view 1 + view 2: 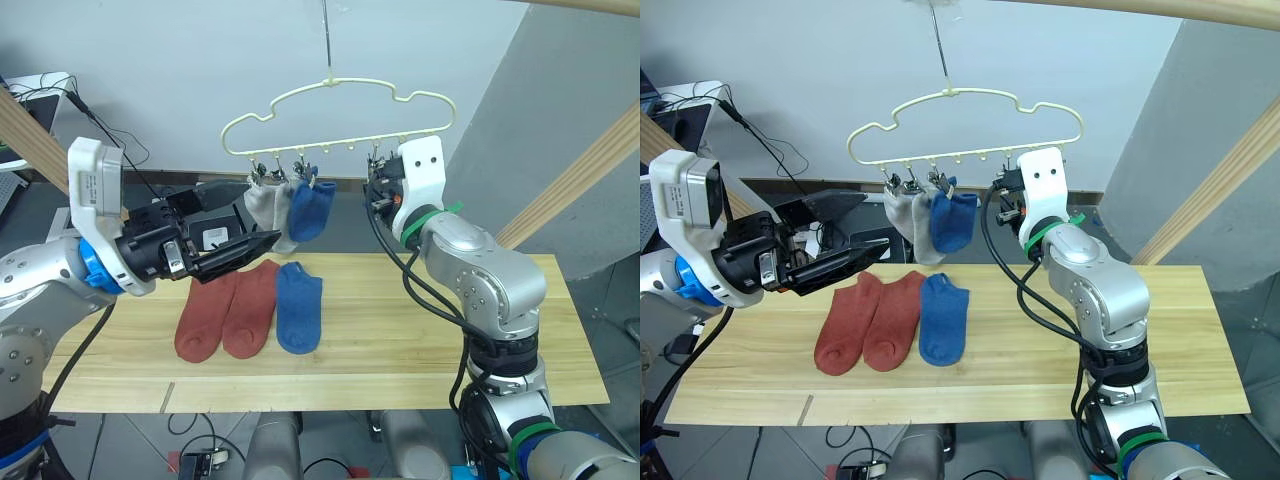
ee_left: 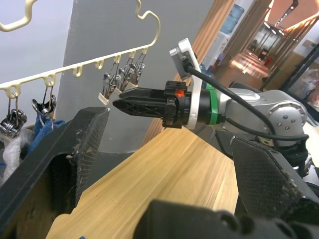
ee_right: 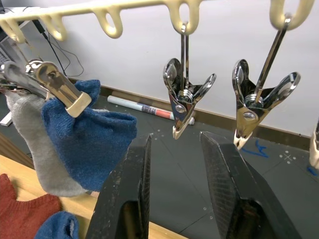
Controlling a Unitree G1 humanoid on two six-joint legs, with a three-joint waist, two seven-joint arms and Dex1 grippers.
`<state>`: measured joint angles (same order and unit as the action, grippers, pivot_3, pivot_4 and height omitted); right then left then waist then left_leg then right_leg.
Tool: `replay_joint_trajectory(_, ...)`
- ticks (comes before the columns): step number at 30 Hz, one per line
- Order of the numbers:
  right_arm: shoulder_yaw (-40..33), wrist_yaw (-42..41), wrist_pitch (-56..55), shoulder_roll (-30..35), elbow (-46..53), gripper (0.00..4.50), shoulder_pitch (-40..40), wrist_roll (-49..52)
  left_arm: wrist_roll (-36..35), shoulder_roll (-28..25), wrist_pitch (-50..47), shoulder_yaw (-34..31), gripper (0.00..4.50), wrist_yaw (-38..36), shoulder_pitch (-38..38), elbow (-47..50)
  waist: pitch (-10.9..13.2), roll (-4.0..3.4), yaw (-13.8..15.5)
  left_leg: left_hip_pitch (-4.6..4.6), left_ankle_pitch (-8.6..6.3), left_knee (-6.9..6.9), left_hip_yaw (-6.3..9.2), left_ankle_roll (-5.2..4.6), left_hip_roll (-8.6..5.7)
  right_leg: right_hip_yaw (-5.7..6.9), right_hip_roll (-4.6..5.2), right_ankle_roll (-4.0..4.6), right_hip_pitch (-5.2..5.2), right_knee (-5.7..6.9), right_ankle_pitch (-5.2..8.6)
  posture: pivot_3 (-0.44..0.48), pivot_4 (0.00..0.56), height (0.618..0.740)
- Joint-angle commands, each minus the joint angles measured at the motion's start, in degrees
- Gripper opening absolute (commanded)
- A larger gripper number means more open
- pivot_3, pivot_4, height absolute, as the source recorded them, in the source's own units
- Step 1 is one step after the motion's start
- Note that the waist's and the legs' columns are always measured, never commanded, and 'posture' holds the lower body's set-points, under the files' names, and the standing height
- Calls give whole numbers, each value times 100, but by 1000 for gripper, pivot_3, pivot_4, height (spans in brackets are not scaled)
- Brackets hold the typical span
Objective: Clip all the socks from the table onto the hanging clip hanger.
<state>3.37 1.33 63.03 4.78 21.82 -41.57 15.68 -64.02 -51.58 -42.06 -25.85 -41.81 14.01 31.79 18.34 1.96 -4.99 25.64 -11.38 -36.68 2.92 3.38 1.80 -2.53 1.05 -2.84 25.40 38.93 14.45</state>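
Light wooden table mid-frame carries two rust-red socks and one blue sock, limp, light knit best pinched at the cuff, while left gripper and right gripper hover with fingers apart, empty.

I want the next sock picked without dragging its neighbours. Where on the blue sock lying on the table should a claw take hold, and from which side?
Grip the blue sock at its cuff end, the far edge nearest the hanger, coming straight down from above. It lies flat, and its left edge sits close beside a red sock, so a sideways approach would probably catch that one.
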Motion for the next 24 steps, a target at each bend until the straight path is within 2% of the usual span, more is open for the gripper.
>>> replay_joint_trajectory(1, -92, -37, -183, -81, 56, 1594, -169, -40, -117, -64, 64, -200, 4500, 38, -4, 201, 0, 0, 1, 0, 0, 0, 0, 0, 0, 0, 0, 0, 0, 0, 0, -106, 324, 740)
replay_joint_trajectory(5, -102, -78, -221, -100, -17, 1594, -197, -85, -109, -79, 64, -213, 4500, 47, -5, 192, 0, 0, 4, 0, 0, 2, 0, 0, 0, 0, 0, 0, 1, 0, 1, -101, 322, 740)
replay_joint_trajectory(8, -99, -51, -269, -101, -92, 2145, -232, -154, -130, -71, 57, -233, 4500, 74, -23, 225, 0, 0, 6, 0, 0, 3, 0, 0, 0, 1, 0, 0, 1, -2, 1, -96, 319, 740)
replay_joint_trajectory(10, -104, -49, -304, -111, -148, 2679, -268, -178, -122, -67, 66, -236, 4500, 88, -29, 232, 0, 0, 6, 0, 0, 4, 0, 0, 0, 1, 0, 1, 1, -2, 0, -94, 319, 740)
replay_joint_trajectory(24, -89, -114, -675, -156, -736, 2679, -706, -246, -130, -59, 63, -272, 4500, 173, -78, 281, 0, 0, 6, 1, 0, 12, -1, 0, 0, 1, 0, 4, 6, -2, -2, -83, 320, 740)
